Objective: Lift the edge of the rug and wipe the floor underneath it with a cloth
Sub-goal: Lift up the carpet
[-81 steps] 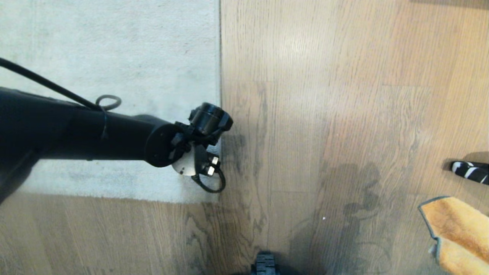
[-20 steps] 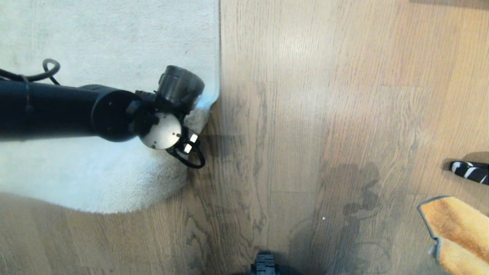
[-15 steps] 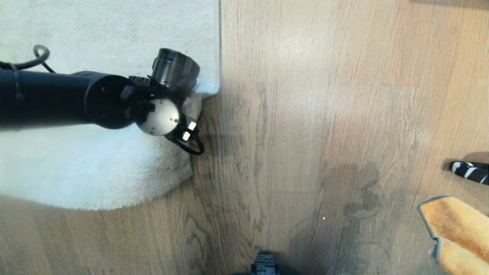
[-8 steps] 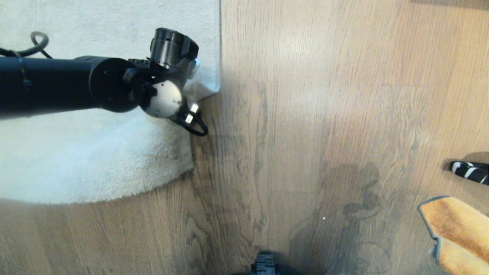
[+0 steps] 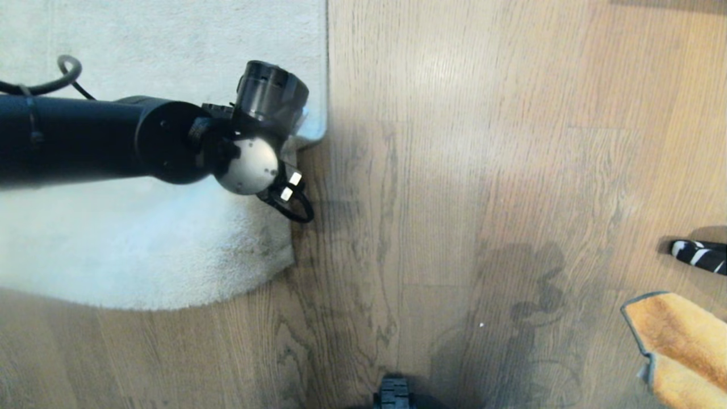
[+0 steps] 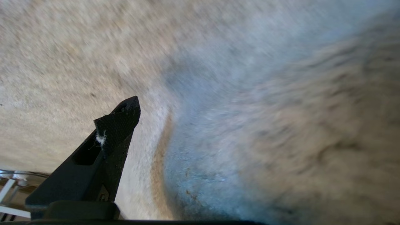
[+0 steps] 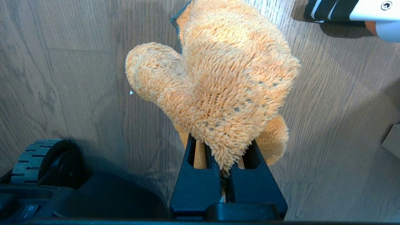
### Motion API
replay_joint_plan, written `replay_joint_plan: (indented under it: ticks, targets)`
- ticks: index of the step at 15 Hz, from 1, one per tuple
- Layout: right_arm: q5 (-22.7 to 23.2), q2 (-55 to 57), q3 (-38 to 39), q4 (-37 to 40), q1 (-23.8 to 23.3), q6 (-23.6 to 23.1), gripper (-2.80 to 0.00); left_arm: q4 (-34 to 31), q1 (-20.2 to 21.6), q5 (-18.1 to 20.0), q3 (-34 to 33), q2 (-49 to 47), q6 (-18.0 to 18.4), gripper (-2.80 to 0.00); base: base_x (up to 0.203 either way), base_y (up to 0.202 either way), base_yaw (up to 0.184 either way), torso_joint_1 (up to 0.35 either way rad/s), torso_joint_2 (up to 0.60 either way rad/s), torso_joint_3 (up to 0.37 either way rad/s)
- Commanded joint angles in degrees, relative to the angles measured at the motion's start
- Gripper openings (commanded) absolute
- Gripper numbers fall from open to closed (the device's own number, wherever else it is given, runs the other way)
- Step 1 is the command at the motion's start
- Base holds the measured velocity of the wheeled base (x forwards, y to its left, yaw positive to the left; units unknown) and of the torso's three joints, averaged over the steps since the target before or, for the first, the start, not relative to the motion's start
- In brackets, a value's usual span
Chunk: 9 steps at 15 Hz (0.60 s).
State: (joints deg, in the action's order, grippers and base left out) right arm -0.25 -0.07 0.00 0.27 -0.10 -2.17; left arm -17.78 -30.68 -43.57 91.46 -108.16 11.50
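Left gripper (image 6: 150, 131): jaws spread wide, nothing pinched between them; one black finger (image 6: 106, 147) lies against the pile beside the rug edge (image 6: 161, 150), whose tan backing shows where the corner curls up. From above, the wrist hides the fingers and the rug corner (image 5: 278, 255) bulges in a rounded hump directly beneath and behind the wrist.

Right gripper (image 7: 228, 187): jaws narrowed onto the cloth (image 7: 215, 90), which billows out ahead of the fingertips, above the floor (image 7: 78, 78).

Judgement on technique: the lifted corner seems propped rather than gripped, so the left finger should stay under the fold and hold the hump high enough for the cloth to pass. The bared planks (image 5: 341, 216) lie just past the left wrist, toward the robot's right; the cloth must cross well over from the far right.

Surroundings: a black-and-white striped object (image 5: 698, 255) lies just beyond the cloth, and the base's wheel (image 7: 43, 159) sits beside the right gripper. Neither blocks the path, though a slack corner could fall back.
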Motion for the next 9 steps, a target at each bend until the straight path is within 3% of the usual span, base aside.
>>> replay_joint_plan:
  ticks: [1, 3, 9]
  targets:
    - [0.0, 0.1, 0.0, 0.0, 0.0, 0.0, -2.8, -2.2, -0.5, -1.4, -3.1, 2.6, 0.3, 0.0, 0.0, 0.0, 0.0, 0.0, 0.0, 0.0]
    - [0.0, 0.1, 0.0, 0.0, 0.0, 0.0, -2.8, -3.9, -0.7, -3.5, -5.3, 3.9, 1.0, 0.0, 0.0, 0.0, 0.0, 0.0, 0.0, 0.0]
    - [0.0, 0.1, 0.0, 0.0, 0.0, 0.0, -2.8, -4.0, -2.7, -3.7, -9.7, 5.4, 1.2, 0.0, 0.0, 0.0, 0.0, 0.0, 0.0, 0.0]
